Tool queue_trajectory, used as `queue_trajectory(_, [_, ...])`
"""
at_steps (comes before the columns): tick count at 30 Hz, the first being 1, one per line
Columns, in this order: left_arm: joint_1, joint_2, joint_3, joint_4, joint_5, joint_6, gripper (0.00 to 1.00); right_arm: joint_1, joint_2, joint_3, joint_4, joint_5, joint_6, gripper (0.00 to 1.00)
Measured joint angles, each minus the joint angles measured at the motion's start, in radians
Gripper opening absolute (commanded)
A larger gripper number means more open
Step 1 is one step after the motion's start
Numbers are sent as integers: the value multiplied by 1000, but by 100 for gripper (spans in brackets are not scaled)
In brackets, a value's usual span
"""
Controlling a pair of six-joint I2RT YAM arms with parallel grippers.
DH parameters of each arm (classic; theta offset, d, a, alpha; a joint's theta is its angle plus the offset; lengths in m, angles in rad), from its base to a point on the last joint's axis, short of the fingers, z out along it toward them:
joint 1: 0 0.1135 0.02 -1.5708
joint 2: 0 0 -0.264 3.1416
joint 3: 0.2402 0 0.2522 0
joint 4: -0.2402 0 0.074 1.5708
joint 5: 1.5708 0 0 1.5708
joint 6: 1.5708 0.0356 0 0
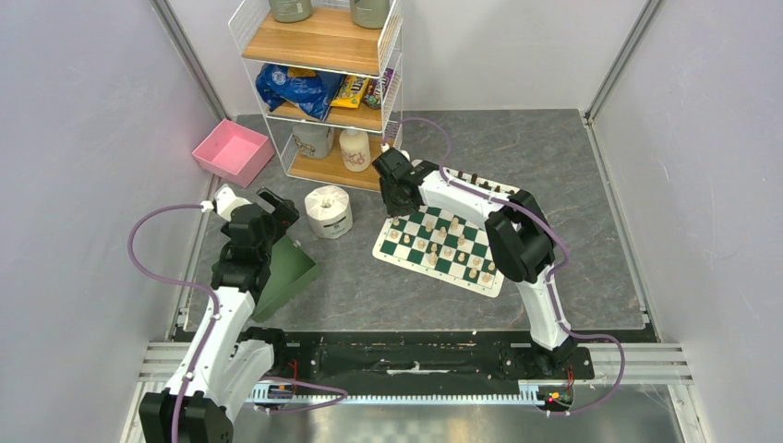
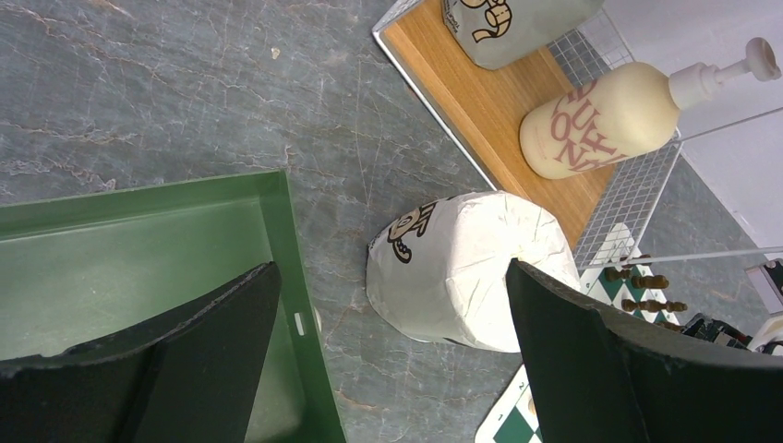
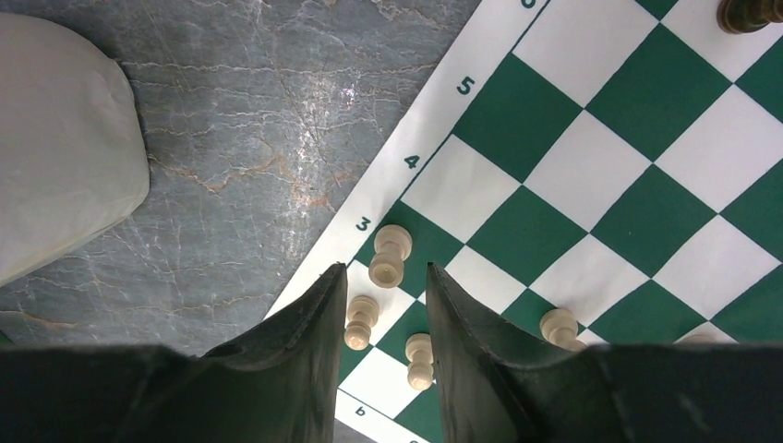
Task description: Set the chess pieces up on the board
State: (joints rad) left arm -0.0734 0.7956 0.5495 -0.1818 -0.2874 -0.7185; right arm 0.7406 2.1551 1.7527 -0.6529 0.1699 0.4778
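The green and white board (image 1: 444, 242) lies right of centre; it also shows in the right wrist view (image 3: 591, 166). Cream pieces (image 1: 450, 242) stand scattered on its near squares, and dark pieces (image 1: 480, 180) line its far edge. My right gripper (image 1: 399, 205) hovers over the board's left corner. In the right wrist view the right gripper (image 3: 386, 269) is slightly open and empty, above a cream pawn (image 3: 390, 257), with two more (image 3: 358, 321) (image 3: 418, 360) beneath. My left gripper (image 2: 392, 269) is wide open and empty, over the green bin's edge.
A green bin (image 1: 288, 269) lies under the left arm. A wrapped toilet roll (image 1: 328, 211) stands between bin and board. A wire shelf (image 1: 323, 92) with bottles and snacks stands at the back, and a pink tray (image 1: 232, 151) to its left.
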Motion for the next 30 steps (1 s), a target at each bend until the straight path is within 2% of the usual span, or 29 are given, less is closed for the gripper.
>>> queue_trajectory(6, [0, 0, 0, -1, 0, 1, 100, 2, 0, -7, 14, 11, 3, 48])
queue_trajectory(12, [0, 0, 0, -4, 0, 2, 100, 2, -19, -75, 96, 12, 2, 49])
queue_trajectory(23, [0, 0, 0, -4, -1, 2, 100, 2, -213, -248, 261, 24, 1, 49])
queue_trajectory(30, [0, 0, 0, -3, 0, 2, 100, 2, -226, -261, 296, 23, 11, 46])
